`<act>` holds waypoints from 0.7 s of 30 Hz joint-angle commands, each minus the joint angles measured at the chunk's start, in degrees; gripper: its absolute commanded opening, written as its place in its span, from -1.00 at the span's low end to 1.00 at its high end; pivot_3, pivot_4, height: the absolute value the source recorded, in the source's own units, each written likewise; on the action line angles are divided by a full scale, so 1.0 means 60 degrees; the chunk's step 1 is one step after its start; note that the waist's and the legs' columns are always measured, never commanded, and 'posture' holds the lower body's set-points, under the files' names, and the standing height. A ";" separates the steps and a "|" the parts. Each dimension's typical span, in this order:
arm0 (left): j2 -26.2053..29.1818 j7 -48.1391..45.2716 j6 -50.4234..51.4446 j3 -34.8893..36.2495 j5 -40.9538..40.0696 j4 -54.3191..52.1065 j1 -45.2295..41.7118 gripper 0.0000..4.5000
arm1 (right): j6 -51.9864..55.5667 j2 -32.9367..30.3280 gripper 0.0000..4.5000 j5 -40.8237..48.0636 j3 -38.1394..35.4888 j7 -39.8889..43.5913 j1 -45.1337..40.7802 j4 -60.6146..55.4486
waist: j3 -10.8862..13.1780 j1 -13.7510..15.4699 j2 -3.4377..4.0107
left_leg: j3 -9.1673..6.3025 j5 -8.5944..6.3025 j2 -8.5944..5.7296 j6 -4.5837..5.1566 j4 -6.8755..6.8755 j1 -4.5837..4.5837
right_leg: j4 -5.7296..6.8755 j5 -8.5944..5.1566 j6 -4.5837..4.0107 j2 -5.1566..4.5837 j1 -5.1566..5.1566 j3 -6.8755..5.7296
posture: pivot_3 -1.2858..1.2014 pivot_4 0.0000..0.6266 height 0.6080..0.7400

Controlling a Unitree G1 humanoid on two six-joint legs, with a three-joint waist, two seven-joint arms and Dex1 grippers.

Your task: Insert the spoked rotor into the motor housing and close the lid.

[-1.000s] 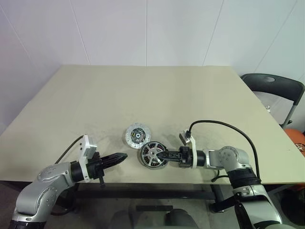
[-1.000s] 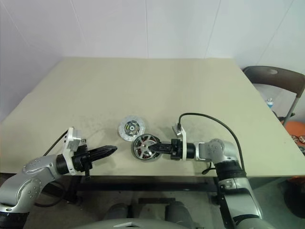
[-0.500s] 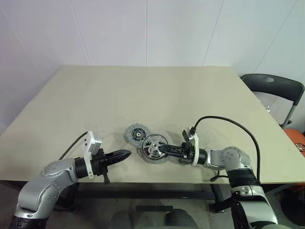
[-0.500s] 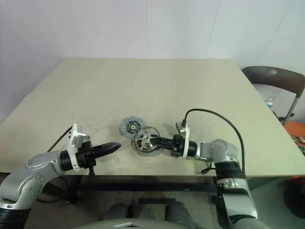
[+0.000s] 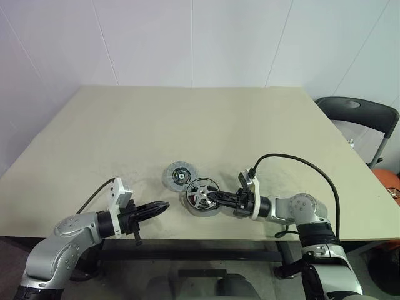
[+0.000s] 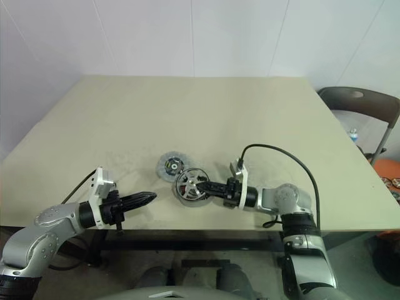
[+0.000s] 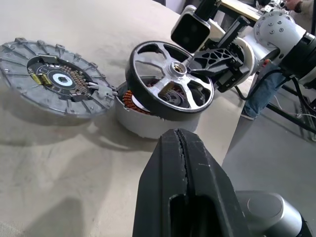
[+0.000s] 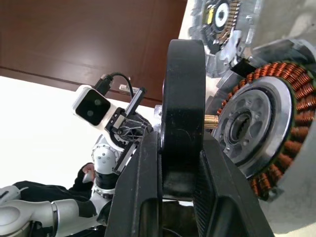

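Note:
The spoked rotor (image 5: 201,195), a dark wheel with silvery spokes, leans tilted over a white round cup ringed with copper coils (image 7: 143,118). My right gripper (image 5: 212,196) is shut on the rotor's dark rim (image 8: 182,98), reaching in level from the right. The light grey ribbed lid lies flat on the table just behind and to the left, its green and black centre (image 7: 57,78) facing up. My left gripper (image 5: 164,204) is shut and holds nothing. It hovers near the table's front edge, a short way left of the rotor, pointing at it.
The beige table (image 5: 187,119) stretches bare behind the parts, and its front edge (image 5: 206,237) runs just below both grippers. A black cable (image 5: 294,161) loops up from my right wrist. A dark chair (image 5: 359,115) stands beyond the table's right edge.
My right wrist has turned and tipped the rotor up onto the coiled cup, slightly nearer the grey disc. The left gripper has barely moved.

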 commanded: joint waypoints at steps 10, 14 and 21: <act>0.0095 0.0108 0.0047 0.0119 -0.0029 -0.0159 -0.0404 -1.00 | 0.0432 -0.0134 -0.81 0.0257 -0.0283 0.0140 -0.0034 -0.0420 | 0.0000 -0.0007 0.0000 | -0.0001 0.0000 0.0003 0.0000 -0.0005 0.0000 | 0.0000 0.0000 0.0001 0.0008 -0.0003 0.0003 | 0.03 -1.00 1.00; 0.0117 0.0147 0.0067 0.0136 -0.0018 -0.0186 -0.0393 -1.00 | 0.0458 -0.0118 -0.81 0.0200 -0.0110 0.0138 0.0089 -0.0495 | 0.0000 -0.0012 0.0000 | -0.0001 0.0000 0.0003 0.0000 -0.0005 0.0000 | 0.0000 0.0000 0.0001 0.0010 -0.0003 0.0004 | 0.03 -1.00 1.00; 0.0081 0.0268 0.0071 0.0079 -0.0018 -0.0349 -0.0327 -1.00 | 0.0375 -0.0083 -0.81 0.0166 0.0048 0.0092 0.0202 -0.0524 | -0.0001 -0.0008 -0.0001 | -0.0002 0.0000 0.0003 0.0000 -0.0003 0.0000 | 0.0000 0.0000 0.0001 0.0012 -0.0002 0.0006 | 0.03 -1.00 1.00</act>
